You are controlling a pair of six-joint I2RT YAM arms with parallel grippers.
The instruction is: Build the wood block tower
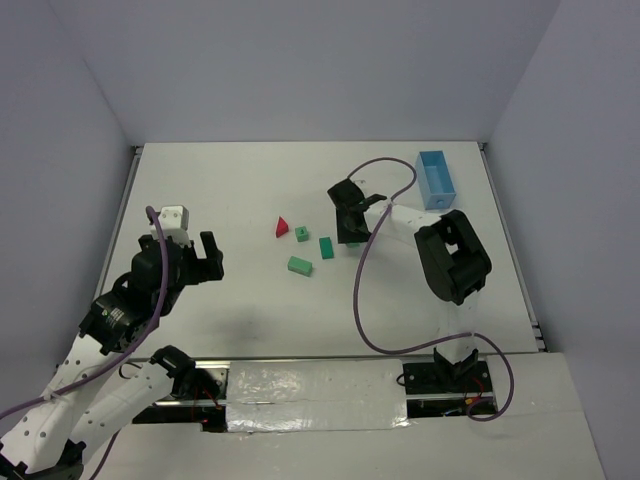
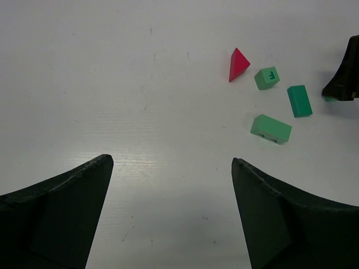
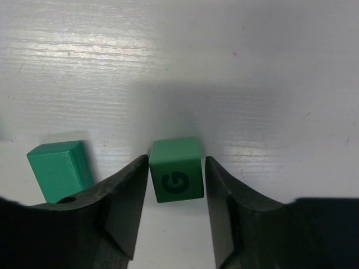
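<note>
Reading near to far, what could go wrong? asks the student.
Tutor: Left gripper (image 2: pixel 171 158), nearest, hangs wide open and empty, well apart from the blocks (image 2: pixel 271 128): no hazard. Farther in, right gripper (image 3: pixel 176 162) brackets the G cube (image 3: pixel 175 178); one finger stands just beside a second green block (image 3: pixel 59 168). A skewed lift would probably nudge that block, or twist the cube from a shallow pinch.
Student: And the cube against the jaws?
Tutor: Resting on the table (image 3: pixel 252 67), squarely between them, a little showing past the fingertips (image 3: pixel 139 171). Jaws stand at about its width; whether they actually clamp, this view cannot settle. Blue tray (image 1: pixel 436 178) lies farthest, right.
</note>
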